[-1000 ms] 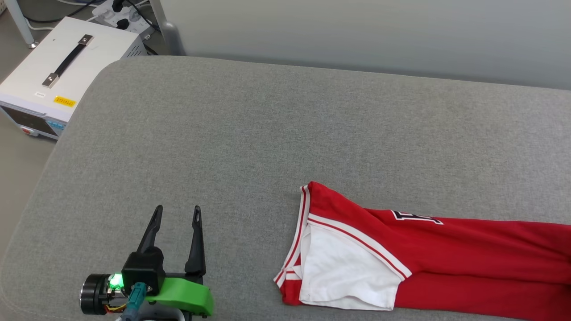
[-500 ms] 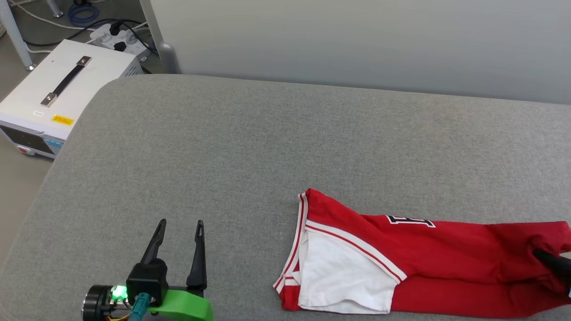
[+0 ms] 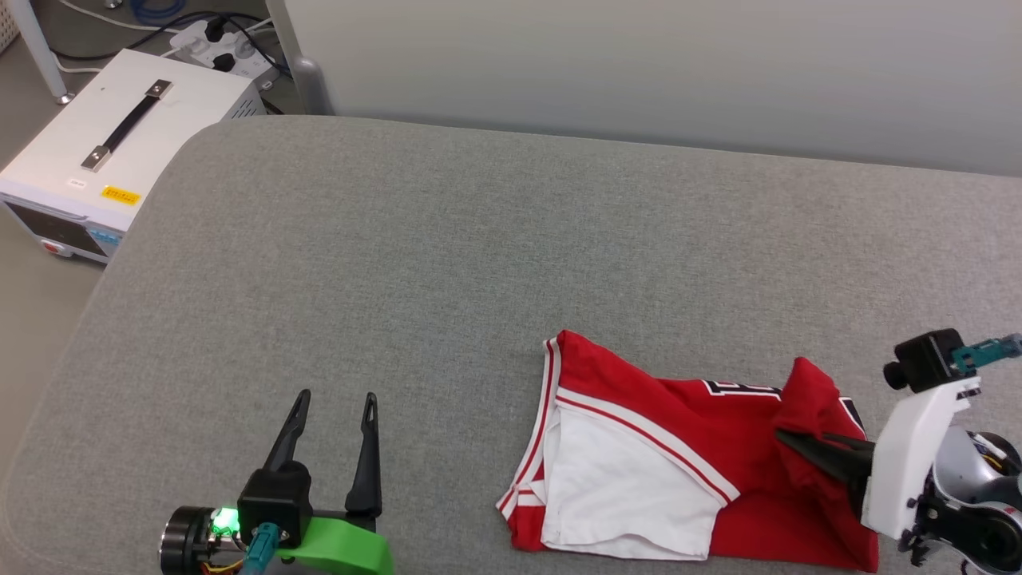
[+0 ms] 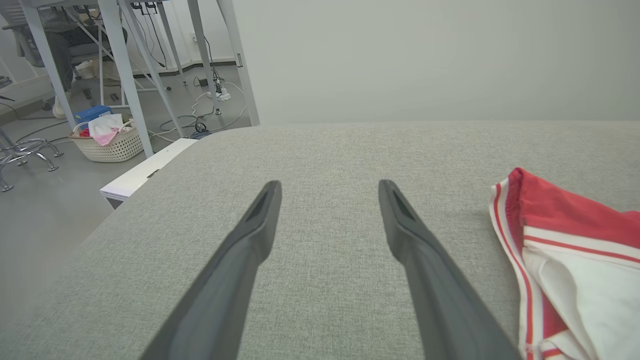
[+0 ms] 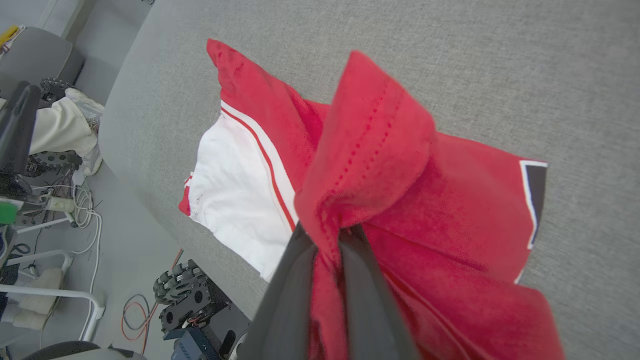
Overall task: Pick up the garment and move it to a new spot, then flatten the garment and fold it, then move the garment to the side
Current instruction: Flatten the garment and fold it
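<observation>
We clamp right gripper [image 3: 798, 443] on garment [image 3: 679, 423] hem, bunched up off couch [image 3: 479, 239] — likely to fold it over. Rest lies flat at couch front edge; left gripper [image 3: 335, 399] hovers over couch front, fingers apart, empty — spare for now.

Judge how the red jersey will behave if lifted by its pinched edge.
Likely floppy: the jersey bunches and drapes where the right end effector pinches it. Probably light, given thin folds. The rest would likely trail along the grey cushion.

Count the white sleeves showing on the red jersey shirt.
1. The white short sleeve lies flat at the left end of the red jersey T-shirt. Another may be hidden under the red folds gripped by the right pincer.
</observation>
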Controlling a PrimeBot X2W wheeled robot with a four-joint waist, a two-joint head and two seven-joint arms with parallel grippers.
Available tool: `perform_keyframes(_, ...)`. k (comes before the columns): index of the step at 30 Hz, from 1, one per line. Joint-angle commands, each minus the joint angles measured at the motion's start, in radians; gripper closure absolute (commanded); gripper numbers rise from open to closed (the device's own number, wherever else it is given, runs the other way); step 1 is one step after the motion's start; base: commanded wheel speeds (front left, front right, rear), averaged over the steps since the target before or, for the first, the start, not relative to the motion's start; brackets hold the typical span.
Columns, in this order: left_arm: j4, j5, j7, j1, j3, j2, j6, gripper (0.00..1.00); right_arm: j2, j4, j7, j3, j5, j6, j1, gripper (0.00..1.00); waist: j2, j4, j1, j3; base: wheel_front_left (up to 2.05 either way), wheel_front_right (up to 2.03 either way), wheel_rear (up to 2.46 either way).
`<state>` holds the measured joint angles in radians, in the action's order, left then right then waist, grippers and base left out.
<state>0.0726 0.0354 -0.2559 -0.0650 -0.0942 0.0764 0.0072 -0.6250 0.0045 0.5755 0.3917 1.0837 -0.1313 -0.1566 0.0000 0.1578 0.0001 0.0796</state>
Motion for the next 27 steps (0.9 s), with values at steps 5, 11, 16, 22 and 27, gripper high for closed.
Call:
perform_keyframes(5, -0.001, -0.004, -0.006, 0.024, -0.008, -0.01, -0.007, 0.0, 0.067, -0.003, 0.028, 0.078, -0.048, 0.001, -0.091, 1.0, 0.0, 0.018, -0.0001, 0.02, 0.0, 0.0, 0.0)
perform_keyframes(11, -0.001, -0.003, -0.006, 0.038, -0.01, -0.014, -0.004, 0.0, 0.133, 0.049, 0.017, 0.173, -0.117, 0.001, -0.178, 1.0, 0.0, 0.032, -0.0001, 0.036, 0.0, 0.0, 0.0)
perform_keyframes(16, -0.002, -0.002, -0.006, 0.049, -0.012, -0.017, -0.002, 0.0, 0.192, 0.122, -0.015, 0.243, -0.175, 0.001, -0.261, 1.0, 0.0, 0.038, -0.0001, 0.049, 0.0, 0.0, 0.0)
perform_keyframes(22, -0.001, 0.001, -0.006, 0.064, -0.021, -0.021, 0.0, 0.0, 0.25, 0.243, -0.062, 0.324, -0.256, 0.001, -0.35, 1.0, 0.0, 0.048, -0.0001, 0.066, 0.0, 0.0, 0.0)
perform_keyframes(27, 0.0, 0.006, -0.006, 0.075, -0.028, -0.023, 0.002, 0.0, 0.283, 0.362, -0.089, 0.393, -0.318, 0.001, -0.393, 1.0, 0.0, 0.056, -0.0001, 0.081, 0.0, 0.0, 0.0)
